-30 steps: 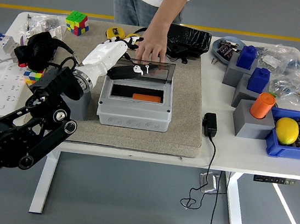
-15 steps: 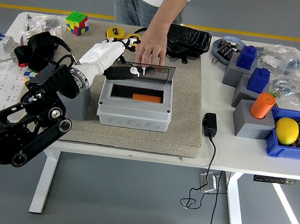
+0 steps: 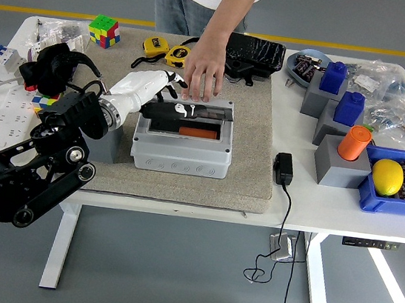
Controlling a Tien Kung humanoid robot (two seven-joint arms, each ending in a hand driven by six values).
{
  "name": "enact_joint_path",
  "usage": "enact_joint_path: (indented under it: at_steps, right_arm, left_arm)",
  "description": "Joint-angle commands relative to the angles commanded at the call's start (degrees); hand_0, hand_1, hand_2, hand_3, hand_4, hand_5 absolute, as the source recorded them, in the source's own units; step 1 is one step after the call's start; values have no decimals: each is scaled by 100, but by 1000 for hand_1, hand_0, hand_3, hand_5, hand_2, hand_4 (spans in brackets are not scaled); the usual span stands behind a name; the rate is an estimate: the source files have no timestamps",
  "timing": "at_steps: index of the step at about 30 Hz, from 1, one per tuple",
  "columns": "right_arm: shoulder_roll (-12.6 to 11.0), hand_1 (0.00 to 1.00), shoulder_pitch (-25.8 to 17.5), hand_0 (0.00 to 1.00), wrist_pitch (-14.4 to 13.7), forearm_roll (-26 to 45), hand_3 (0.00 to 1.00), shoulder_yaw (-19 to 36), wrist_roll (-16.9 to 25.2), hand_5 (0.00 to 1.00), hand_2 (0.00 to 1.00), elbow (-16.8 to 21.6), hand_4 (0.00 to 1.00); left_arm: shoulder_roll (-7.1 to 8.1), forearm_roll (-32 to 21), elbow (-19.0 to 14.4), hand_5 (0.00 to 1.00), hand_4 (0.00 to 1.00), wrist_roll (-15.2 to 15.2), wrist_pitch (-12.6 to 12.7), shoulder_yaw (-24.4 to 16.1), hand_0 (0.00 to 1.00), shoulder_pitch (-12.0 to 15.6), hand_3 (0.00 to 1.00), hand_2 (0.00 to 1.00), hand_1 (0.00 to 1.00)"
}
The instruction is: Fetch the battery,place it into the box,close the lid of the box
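Observation:
A grey box (image 3: 181,149) sits on the tan mat (image 3: 249,165) at the table's middle. Its clear lid (image 3: 192,119) is only partway down over the opening, and the orange battery (image 3: 198,131) shows in front of it inside the box. My left hand (image 3: 166,96), white with dark fingers, rests on the lid's back left edge with its fingers partly curled. A person's hand (image 3: 202,77) is at the box's rear edge right beside my fingers. My right arm is out of the picture.
Left of the mat lie a white power strip (image 3: 5,122) and a colour cube (image 3: 103,30). A black adapter (image 3: 283,168) with its cable lies right of the mat. Grey blocks (image 3: 339,163), an orange cylinder (image 3: 354,142) and a blue bin (image 3: 404,204) holding a lemon (image 3: 386,176) stand at right.
The lid has swung from upright to partway down. My left hand and the person's hand followed it down and forward.

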Motion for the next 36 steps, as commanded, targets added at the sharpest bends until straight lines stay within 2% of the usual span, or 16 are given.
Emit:
enact_joint_path:
  at_steps: [2, 5, 6, 7, 13, 17, 18, 23, 24, 26, 29, 30, 35, 36]
  right_arm:
    - [-2, 801, -2, 877, 0, 15, 775, -16, 6, 998, 744, 0, 998]
    - [-4, 801, -4, 877, -5, 0, 775, 5, 3, 998, 744, 0, 998]
    - [-5, 800, -6, 876, -5, 4, 776, 2, 4, 998, 744, 0, 998]
    - [-7, 800, -12, 876, -7, 5, 776, 2, 3, 998, 744, 0, 998]
    - [-10, 800, 0, 876, -7, -18, 776, 21, -5, 998, 744, 0, 998]
    - [4, 800, 9, 876, -5, -22, 776, 37, -5, 998, 744, 0, 998]
    - [8, 800, 8, 877, -5, -21, 776, 38, -4, 998, 744, 0, 998]
    - [24, 800, -5, 877, -2, -47, 776, 70, -14, 998, 744, 0, 998]
    - [26, 800, -5, 876, -4, -59, 776, 86, -16, 998, 744, 0, 998]
    - [33, 800, -2, 876, -5, -79, 776, 109, -19, 998, 744, 0, 998]
    - [42, 800, 0, 876, -6, -65, 776, 93, -11, 998, 744, 0, 998]
    - [45, 800, 1, 877, -7, -61, 776, 90, -8, 998, 744, 0, 998]
    - [30, 800, 38, 877, -19, -115, 776, 168, -13, 998, 744, 0, 998]
    - [23, 801, 45, 877, -20, -109, 776, 163, -13, 998, 744, 0, 998]
  left_arm:
    - [10, -45, -29, 998, 998, 44, -115, 17, 404, 11, 446, 332, 173]
    - [55, -119, -101, 998, 998, 253, -422, 71, 404, 33, 446, 332, 173]
    - [70, -130, -119, 998, 998, 294, -475, 90, 340, 41, 399, 284, 174]
    - [83, -114, -133, 998, 998, 301, -471, 108, 340, 52, 399, 284, 174]
    - [54, 131, -127, 998, 998, 214, -243, 32, 313, 47, 394, 282, 164]
    - [22, 411, -128, 998, 998, -5, 199, -131, 313, 75, 394, 282, 164]
    - [8, 504, -139, 998, 998, -56, 289, -198, 416, 93, 484, 439, 328]
    - [-96, 979, -197, 998, 998, -506, 919, -686, 416, 248, 484, 439, 328]
    - [-107, 1039, -207, 998, 998, -579, 1012, -784, 629, 273, 622, 627, 638]
    - [-120, 1155, -232, 998, 998, -753, 1204, -1030, 629, 337, 622, 627, 638]
    - [-118, 1241, -254, 998, 998, -937, 1365, -1274, 629, 433, 622, 627, 638]
    - [-111, 1276, -258, 998, 998, -1009, 1440, -1357, 843, 477, 864, 901, 922]
    - [-12, 1433, -312, 998, 998, -1151, 1605, -1836, 843, 748, 864, 901, 922]
    - [21, 1470, -333, 998, 998, -1173, 1643, -1950, 998, 820, 998, 998, 998]
